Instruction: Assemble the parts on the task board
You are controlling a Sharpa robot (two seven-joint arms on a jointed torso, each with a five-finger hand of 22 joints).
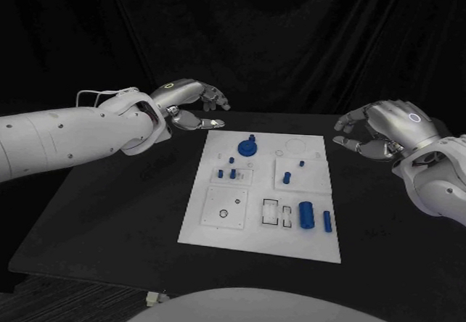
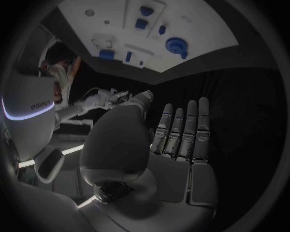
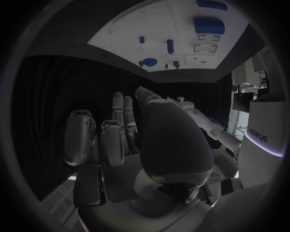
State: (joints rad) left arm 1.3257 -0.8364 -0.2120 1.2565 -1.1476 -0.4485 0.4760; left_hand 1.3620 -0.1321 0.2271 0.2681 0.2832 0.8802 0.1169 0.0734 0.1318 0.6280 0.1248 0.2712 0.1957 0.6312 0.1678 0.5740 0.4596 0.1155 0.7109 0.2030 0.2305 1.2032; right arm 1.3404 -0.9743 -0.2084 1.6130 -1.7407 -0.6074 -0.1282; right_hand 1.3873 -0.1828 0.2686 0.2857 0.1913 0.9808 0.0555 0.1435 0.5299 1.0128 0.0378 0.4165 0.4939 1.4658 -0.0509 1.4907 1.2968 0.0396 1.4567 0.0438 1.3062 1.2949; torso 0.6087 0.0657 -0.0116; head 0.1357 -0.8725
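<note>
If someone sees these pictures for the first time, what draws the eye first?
The white task board in the middle of the black table, dotted with small blue parts. The left hand and right hand hover by its far corners, both empty.

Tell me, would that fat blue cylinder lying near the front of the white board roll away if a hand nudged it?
Probably. The blue cylinder lies on its side on the flat task board, so a sideways nudge would likely roll it. It looks like stiff, smooth plastic, so probably light and somewhat slippery to grip.

Head camera looks down; both wrist cameras share the task board [image 1: 264, 195], seemingly from afar.
</note>
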